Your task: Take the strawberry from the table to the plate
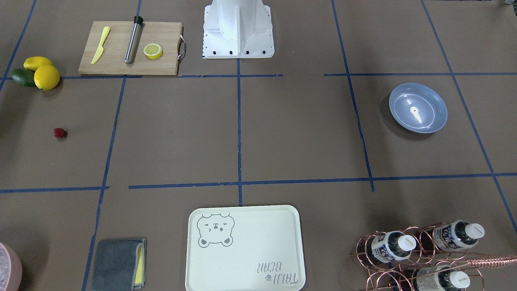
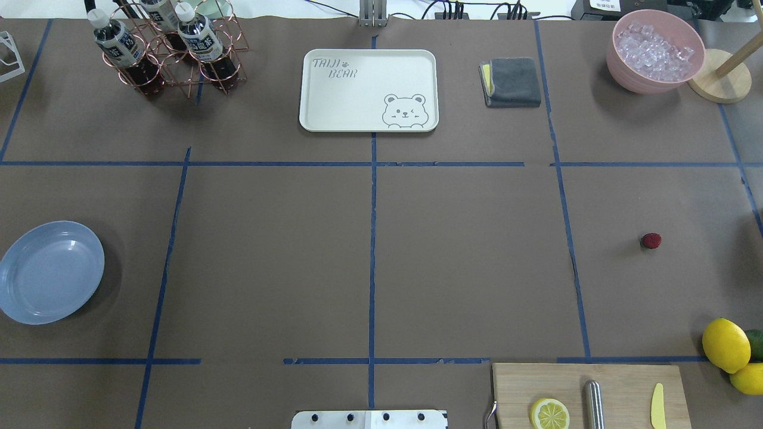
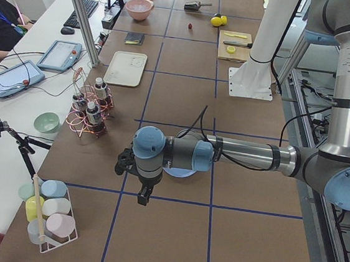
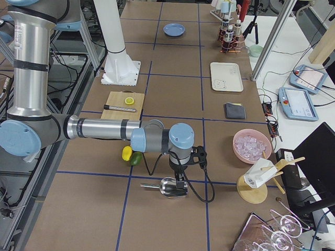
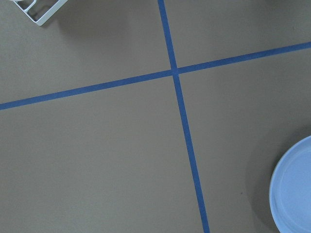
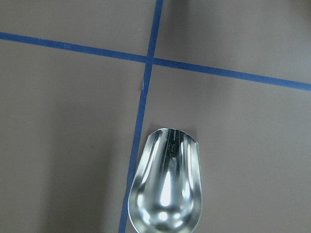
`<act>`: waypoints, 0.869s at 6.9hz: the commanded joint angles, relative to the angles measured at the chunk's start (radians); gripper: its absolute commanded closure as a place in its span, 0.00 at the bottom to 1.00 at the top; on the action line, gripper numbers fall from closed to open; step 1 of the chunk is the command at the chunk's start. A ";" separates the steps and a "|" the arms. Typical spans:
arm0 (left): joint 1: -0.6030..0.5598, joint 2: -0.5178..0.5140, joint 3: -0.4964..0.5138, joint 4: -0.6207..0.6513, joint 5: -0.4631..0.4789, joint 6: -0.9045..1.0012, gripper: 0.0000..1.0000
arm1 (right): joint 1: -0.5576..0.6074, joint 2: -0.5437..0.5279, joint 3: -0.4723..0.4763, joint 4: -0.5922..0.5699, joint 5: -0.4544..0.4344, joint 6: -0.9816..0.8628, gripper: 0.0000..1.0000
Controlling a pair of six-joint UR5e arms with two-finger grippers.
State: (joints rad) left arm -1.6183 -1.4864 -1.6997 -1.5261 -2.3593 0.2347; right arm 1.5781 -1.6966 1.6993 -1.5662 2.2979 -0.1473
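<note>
The strawberry [image 1: 60, 133] [image 2: 651, 241] lies alone on the brown table [image 2: 465, 256], far on the robot's right side; it also shows as a small far dot, the strawberry [image 3: 190, 26]. The empty light blue plate [image 1: 418, 108] [image 2: 50, 272] [image 4: 174, 30] sits far on the robot's left, its rim [image 5: 291, 189] at the left wrist view's edge. My left gripper [image 3: 145, 197] hangs just beside the plate, pointing down. My right gripper [image 4: 180, 183] hangs over a metal scoop [image 6: 167, 189], well away from the strawberry. Whether either is open or shut, I cannot tell.
A cutting board [image 1: 129, 48] with knife, metal tube and lemon half lies near the robot base. Lemons and an avocado [image 1: 36, 72] sit beside it. A bear tray [image 1: 244, 248], grey cloth [image 1: 119, 264], bottle rack [image 1: 420, 250] and pink ice bowl [image 2: 656, 50] line the far edge.
</note>
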 commanded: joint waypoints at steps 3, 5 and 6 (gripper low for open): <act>0.002 0.005 0.006 -0.032 0.006 0.003 0.00 | -0.001 0.006 0.002 0.005 -0.002 -0.009 0.00; 0.005 0.003 0.009 -0.138 0.008 0.000 0.00 | -0.003 0.005 -0.010 0.142 0.018 0.001 0.00; 0.006 0.005 0.011 -0.182 0.008 0.002 0.00 | -0.006 0.020 -0.006 0.153 0.041 0.003 0.00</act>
State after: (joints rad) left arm -1.6137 -1.4825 -1.6909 -1.6506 -2.3520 0.2350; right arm 1.5749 -1.6886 1.6927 -1.4513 2.3159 -0.1479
